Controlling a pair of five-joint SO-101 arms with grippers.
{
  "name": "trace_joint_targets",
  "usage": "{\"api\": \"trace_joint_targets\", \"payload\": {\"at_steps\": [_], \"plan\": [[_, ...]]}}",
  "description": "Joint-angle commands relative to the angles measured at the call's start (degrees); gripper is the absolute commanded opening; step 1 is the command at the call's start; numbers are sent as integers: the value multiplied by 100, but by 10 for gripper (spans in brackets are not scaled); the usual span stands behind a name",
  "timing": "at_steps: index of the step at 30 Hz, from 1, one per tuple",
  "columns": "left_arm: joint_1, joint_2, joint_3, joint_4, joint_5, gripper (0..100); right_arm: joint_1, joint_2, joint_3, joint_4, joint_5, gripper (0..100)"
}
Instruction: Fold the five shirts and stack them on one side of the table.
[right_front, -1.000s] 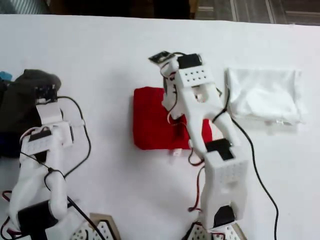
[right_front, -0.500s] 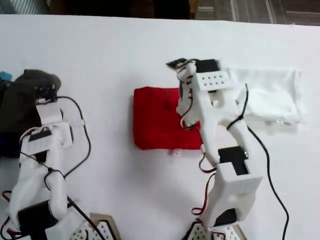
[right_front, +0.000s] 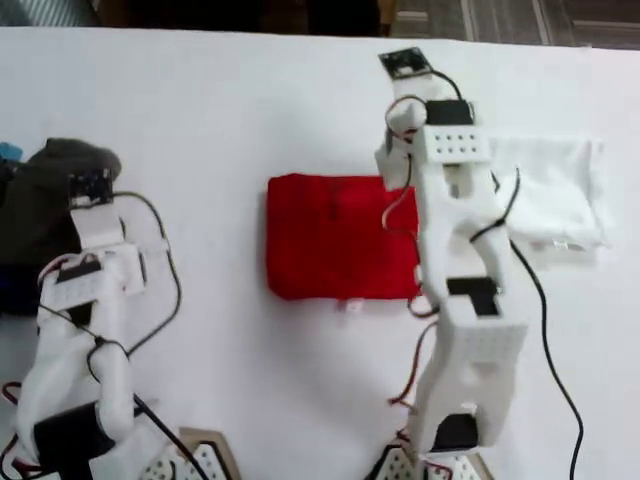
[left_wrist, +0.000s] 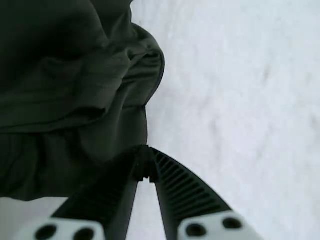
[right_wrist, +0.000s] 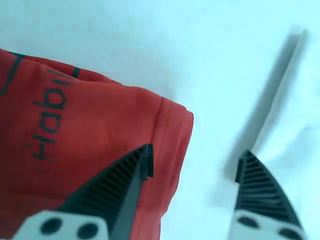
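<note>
Right gripper (right_wrist: 195, 162) has swung off the folded red shirt (right_front: 335, 235), centre frame, toward the white shirt (right_front: 555, 190) at right. It is spread wide and empty, so red looks ready to stack. Left gripper (left_wrist: 146, 167) is closed tip to tip at the dark shirt (left_wrist: 65, 85) edge, far left, possibly pinching cloth.

Bright, diffuse light washes the white tabletop (right_front: 220, 90), and the folded white cloth shirt (right_front: 545, 190) near its right edge almost melts into the glare. One soft grey shadow streak crosses the tabletop beside the folded red shirt (right_wrist: 75, 130). At the left edge, the crumpled dark shirt (left_wrist: 60, 75) swallows the light, its folds barely readable.
</note>
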Motion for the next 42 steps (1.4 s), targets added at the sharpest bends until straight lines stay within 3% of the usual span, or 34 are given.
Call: {"api": "trace_joint_targets", "payload": {"at_steps": [1,9,16,22,30,37,42], "plan": [[53,-176,-13,-88,35,27,31,497,-844,189,-62,248],[53,-176,-13,-88,35,27,-66,1648,-2330,1349,-62,238],[53,-176,-4,-88,35,27,-57,2343,-2752,1508,-44,226],[53,-176,-4,-88,35,27,-40,2352,-3262,1508,-53,15],[53,-176,-4,-88,35,27,-40,2352,-3587,1622,-26,26],[62,-176,-4,-88,35,27,-207,2352,-3578,1895,-62,200],[185,-176,-4,-88,9,27,-382,2325,-3596,1895,-62,207]]}}
